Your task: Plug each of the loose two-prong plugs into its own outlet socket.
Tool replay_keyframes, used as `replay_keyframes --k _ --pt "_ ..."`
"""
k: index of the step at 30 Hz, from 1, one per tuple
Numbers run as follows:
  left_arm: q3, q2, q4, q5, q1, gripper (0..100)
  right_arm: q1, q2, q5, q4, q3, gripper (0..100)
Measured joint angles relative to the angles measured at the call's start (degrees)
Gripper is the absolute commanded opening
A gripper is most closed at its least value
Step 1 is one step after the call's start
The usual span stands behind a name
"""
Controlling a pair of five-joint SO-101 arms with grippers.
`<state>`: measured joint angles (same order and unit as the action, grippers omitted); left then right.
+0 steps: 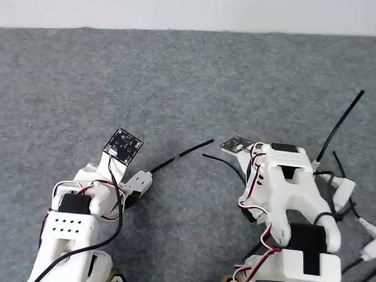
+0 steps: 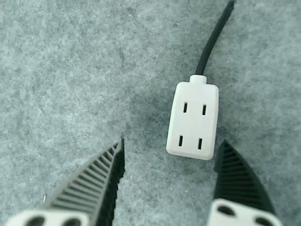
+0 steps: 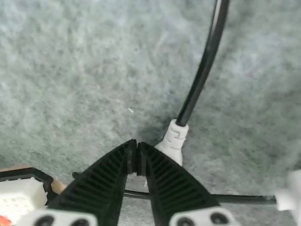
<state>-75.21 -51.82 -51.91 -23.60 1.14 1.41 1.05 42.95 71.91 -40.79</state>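
Plugs and outlet socket all lie on the grey worktop (image 1: pixel 178 78). We read both arms as held low so that each wrist camera looks straight down at its own piece. The left arm (image 1: pixel 72 217) hangs over the outlet socket (image 2: pixel 193 120). The right arm (image 1: pixel 285 201) sits well apart from the socket, on the side toward which the socket's short black cord (image 1: pixel 181 154) points.

The socket lies flat with its four slots facing up, and we judge this makes it easy to steady while a plug is pushed in. Well away from the socket, a white plug (image 3: pixel 173 140) lies on its black lead. The left fingers (image 2: pixel 101 179) are spread wide, one on each side of the socket's end away from its cord, and neither grips it. The right fingers (image 3: pixel 108 181) are pressed together with nothing between their tips, and the plug lies just beside them, ungrasped as far as we can see.

From the high view we get the spacing between the socket and the right arm, and another plug (image 1: pixel 343 187) farther from the socket. The left wrist view adds the slots. The right wrist view adds the closed fingertips beside the plug.
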Motion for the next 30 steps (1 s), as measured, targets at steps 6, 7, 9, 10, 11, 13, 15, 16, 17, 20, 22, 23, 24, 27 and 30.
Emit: replay_keyframes --k 6,7,9,10,11,13,15,16,17,20,22,23,24,27,30 --pt "0.0 0.0 0.0 0.0 0.0 29 -2.4 2.5 0.0 3.7 2.6 1.1" --pt "0.0 0.0 0.0 0.0 0.0 29 -2.7 3.9 0.0 5.1 3.8 1.1" --pt "0.0 0.0 0.0 0.0 0.0 29 -3.3 7.0 0.0 7.1 5.3 1.3" --pt "0.0 0.0 0.0 0.0 0.0 29 -3.3 8.8 0.0 7.6 5.6 1.3" --pt "0.0 0.0 0.0 0.0 0.0 29 -3.3 10.5 0.2 8.1 5.8 1.4" --pt "0.0 0.0 0.0 0.0 0.0 29 -3.1 13.3 0.2 8.5 5.8 1.6" --pt "0.0 0.0 0.0 0.0 0.0 29 -3.0 15.3 0.2 8.5 5.8 1.6" --pt "0.0 0.0 0.0 0.0 0.0 29 -2.3 16.0 0.4 8.7 5.8 1.7" --pt "0.0 0.0 0.0 0.0 0.0 29 -1.4 16.4 0.4 8.7 5.8 2.5" --pt "0.0 0.0 0.0 0.0 0.1 29 0.3 16.4 1.7 8.7 5.8 9.5" --pt "0.0 0.0 0.0 0.0 0.1 29 0.8 15.7 2.4 8.4 5.3 13.5" --pt "0.0 0.0 0.0 0.0 0.1 29 1.0 14.8 2.4 7.4 4.5 14.5" --pt "0.0 0.0 0.0 0.0 0.0 29 1.1 13.6 2.4 6.0 3.4 14.3" --pt "0.0 0.0 0.0 0.0 0.0 29 1.0 9.9 2.4 1.3 1.1 13.4" --pt "0.0 0.0 0.0 0.0 0.0 29 1.0 6.2 2.4 -1.3 0.8 13.3"
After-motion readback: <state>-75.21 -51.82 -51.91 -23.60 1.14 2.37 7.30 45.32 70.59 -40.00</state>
